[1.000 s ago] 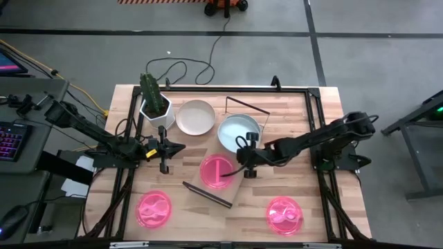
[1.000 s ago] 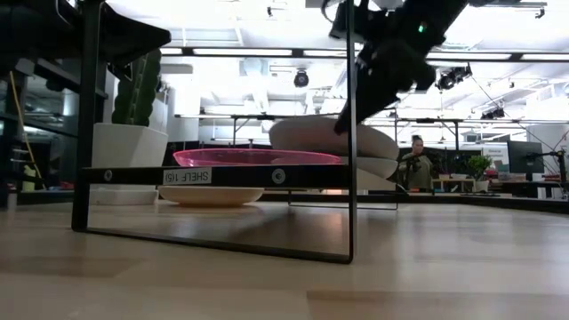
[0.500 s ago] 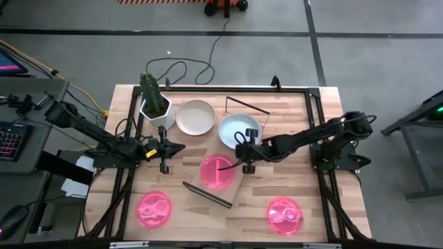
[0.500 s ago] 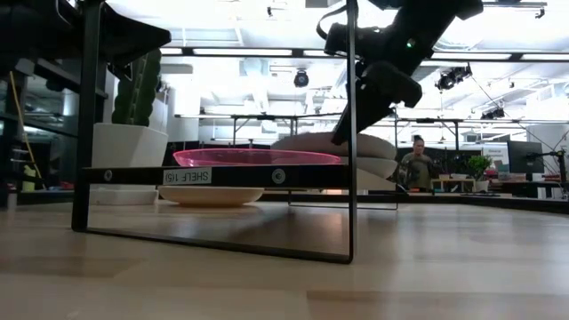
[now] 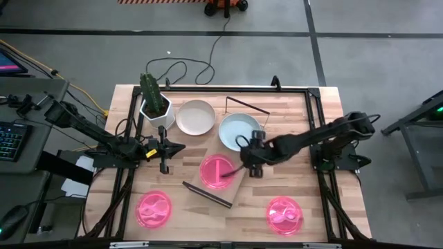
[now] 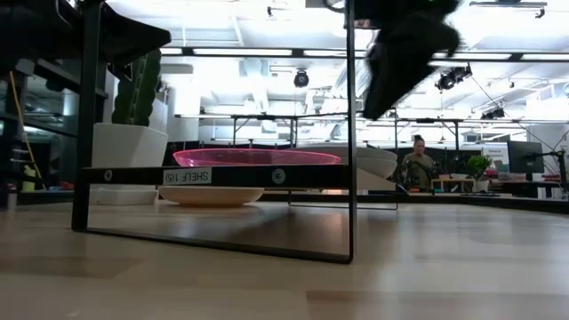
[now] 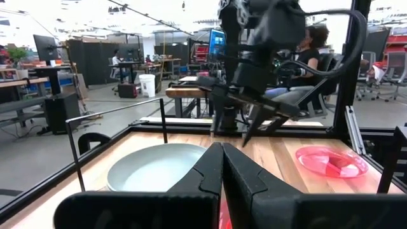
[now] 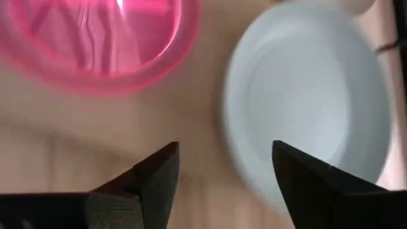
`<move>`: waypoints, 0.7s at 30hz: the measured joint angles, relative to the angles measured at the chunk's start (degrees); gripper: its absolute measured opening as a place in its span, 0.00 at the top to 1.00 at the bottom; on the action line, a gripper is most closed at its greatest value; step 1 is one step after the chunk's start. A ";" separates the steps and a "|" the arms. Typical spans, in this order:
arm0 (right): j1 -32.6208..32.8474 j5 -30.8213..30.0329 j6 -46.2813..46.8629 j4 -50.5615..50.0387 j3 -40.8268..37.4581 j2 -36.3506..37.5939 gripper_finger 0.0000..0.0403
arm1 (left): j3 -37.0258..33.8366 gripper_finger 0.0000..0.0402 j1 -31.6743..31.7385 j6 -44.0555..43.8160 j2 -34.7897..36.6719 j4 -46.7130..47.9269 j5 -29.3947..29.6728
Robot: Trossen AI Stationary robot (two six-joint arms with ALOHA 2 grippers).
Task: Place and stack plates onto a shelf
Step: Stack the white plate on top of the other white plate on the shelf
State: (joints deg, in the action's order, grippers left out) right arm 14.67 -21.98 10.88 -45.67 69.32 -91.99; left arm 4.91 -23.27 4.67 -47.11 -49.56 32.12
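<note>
i have the right arm stretched in from the right edge of the table, elbow low, wrist reaching left toward the middle. its gripper (image 5: pixel 253 162) hangs above the shelf (image 5: pixel 235 181), between the pale plate (image 5: pixel 238 129) and the pink plate (image 5: pixel 217 170), tilted down. in the right wrist view the fingers (image 8: pixel 152 178) stand wide apart with nothing between them, the pale plate (image 8: pixel 311 95) and the pink plate (image 8: pixel 95 38) both below.

both those plates lie on the shelf board, the pale one on the far side, the pink one just nearer and to the left, rims close together. in the low view the pink plate (image 6: pixel 256 157) sits flat on the board.

the left arm waits at the left side, its gripper (image 5: pixel 165 149) pointing right, fingers (image 7: pixel 210 172) pressed together, holding nothing.

a white plate (image 5: pixel 195 117) rests on the table at the far side beside the cactus pot (image 5: pixel 156 104). two more pink plates lie on the near table, one left (image 5: pixel 154 209), one right (image 5: pixel 284 215), well apart.
</note>
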 joint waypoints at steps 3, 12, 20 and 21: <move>3.53 -0.81 5.05 -0.85 -4.31 3.32 0.41 | 0.00 1.00 0.00 -0.06 0.00 0.31 -0.60; 15.84 -16.25 22.55 15.58 -24.88 20.63 0.41 | 0.00 1.00 0.00 1.25 -0.02 0.39 -1.94; 17.25 -21.81 6.00 60.02 -43.70 29.39 0.41 | 0.00 1.00 0.00 1.97 -0.02 0.31 -1.94; 16.84 -22.18 2.62 65.48 -45.99 29.77 0.41 | 0.00 1.00 0.00 1.99 0.00 0.31 -1.96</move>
State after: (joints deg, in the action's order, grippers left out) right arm 31.51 -44.16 13.50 19.82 23.33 -62.22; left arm 4.91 -23.27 6.66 -47.11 -49.25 30.15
